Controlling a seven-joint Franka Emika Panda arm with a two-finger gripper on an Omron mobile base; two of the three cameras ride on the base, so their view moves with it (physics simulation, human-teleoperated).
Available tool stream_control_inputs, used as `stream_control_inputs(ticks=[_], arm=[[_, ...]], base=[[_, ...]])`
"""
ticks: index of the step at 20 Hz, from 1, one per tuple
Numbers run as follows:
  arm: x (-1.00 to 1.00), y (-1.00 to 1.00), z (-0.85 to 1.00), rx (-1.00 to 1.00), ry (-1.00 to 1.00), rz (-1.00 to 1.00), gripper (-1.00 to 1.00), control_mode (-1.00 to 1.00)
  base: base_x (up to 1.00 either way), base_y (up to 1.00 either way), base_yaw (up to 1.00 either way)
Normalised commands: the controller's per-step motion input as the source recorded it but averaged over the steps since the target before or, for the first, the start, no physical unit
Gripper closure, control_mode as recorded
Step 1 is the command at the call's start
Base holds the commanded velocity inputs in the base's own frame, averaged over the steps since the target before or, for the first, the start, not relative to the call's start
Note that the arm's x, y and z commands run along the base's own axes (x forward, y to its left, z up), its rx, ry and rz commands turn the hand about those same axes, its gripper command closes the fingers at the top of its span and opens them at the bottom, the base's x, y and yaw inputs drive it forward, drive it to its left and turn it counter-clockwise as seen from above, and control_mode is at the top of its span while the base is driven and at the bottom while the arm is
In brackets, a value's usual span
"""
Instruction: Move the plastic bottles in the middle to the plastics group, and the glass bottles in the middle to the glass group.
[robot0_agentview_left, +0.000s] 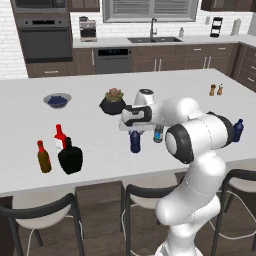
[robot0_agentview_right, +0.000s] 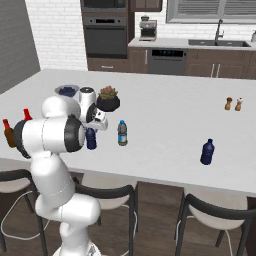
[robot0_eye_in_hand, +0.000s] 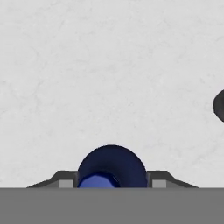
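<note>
A white robot arm's gripper (robot0_eye_in_hand: 112, 183) pinches a navy bottle (robot0_agentview_left: 135, 141) from above on the white counter (robot0_agentview_left: 165, 90), with a clear bottle (robot0_agentview_left: 158, 134) at its three o'clock.

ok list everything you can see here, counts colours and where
navy bottle: one, dark navy, mid counter, between the fingers
clear bottle: one, blue cap and label, mid counter beside the navy one
black flask: one, glossy black, left, by the glass pair
red bottle: one, white label, left
brown bottle: one, red cap, left
second navy bottle: one, right edge of counter
potted plant: one, black pot, behind the arm
bowl: one, grey, blue contents, far left
shakers: two, brown and pale, far right
hand: one, white, straddling the navy bottle's top
</note>
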Motion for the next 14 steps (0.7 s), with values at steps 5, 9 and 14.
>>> stream_control_inputs(ticks=[5, 9, 14], arm=[[-0.65, -0.32, 0.41, 0.13, -0.1, 0.08, 1.0, -1.0], [-0.72, -0.45, 0.47, 0.07, -0.09, 0.03, 1.0, -1.0], [-0.59, -0.45, 0.57, 0.01, 0.0, 0.0, 1.0, -1.0]], base=[[0.0, 0.0, 0.0], [0.0, 0.0, 0.0], [0.0, 0.0, 0.0]])
